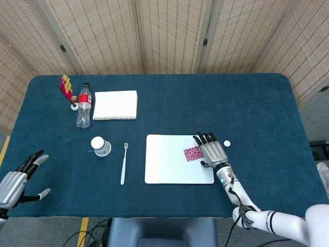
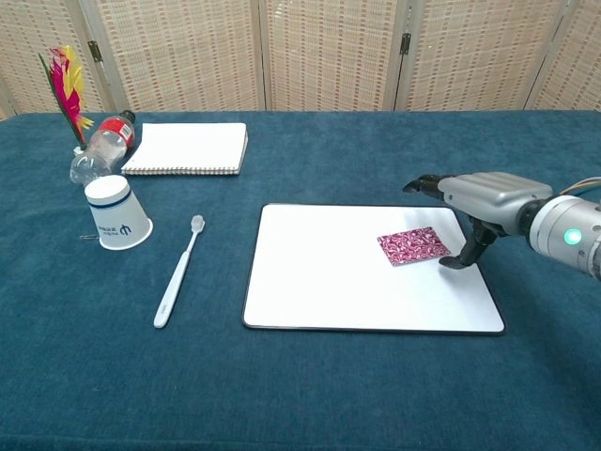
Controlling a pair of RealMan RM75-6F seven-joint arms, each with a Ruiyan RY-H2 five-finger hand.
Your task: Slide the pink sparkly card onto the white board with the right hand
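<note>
The pink sparkly card (image 2: 413, 245) lies flat on the right part of the white board (image 2: 329, 272); the head view shows the same card (image 1: 193, 153) on the board (image 1: 169, 164). My right hand (image 2: 481, 198) rests just right of the card with its fingers stretched out above it. Its thumb points down to the board beside the card's right edge, and nothing is in its grip. In the head view the right hand (image 1: 212, 150) overlaps the board's right edge. My left hand (image 1: 15, 180) is open and empty at the near left corner, outside the chest view.
A small white round object (image 1: 226, 143) lies on the cloth just right of the board. A toothbrush (image 1: 123, 163) and an upturned paper cup (image 1: 101, 145) sit left of the board. Further back left are a notebook (image 1: 115, 105), a bottle (image 1: 84, 105) and feathers (image 1: 66, 88).
</note>
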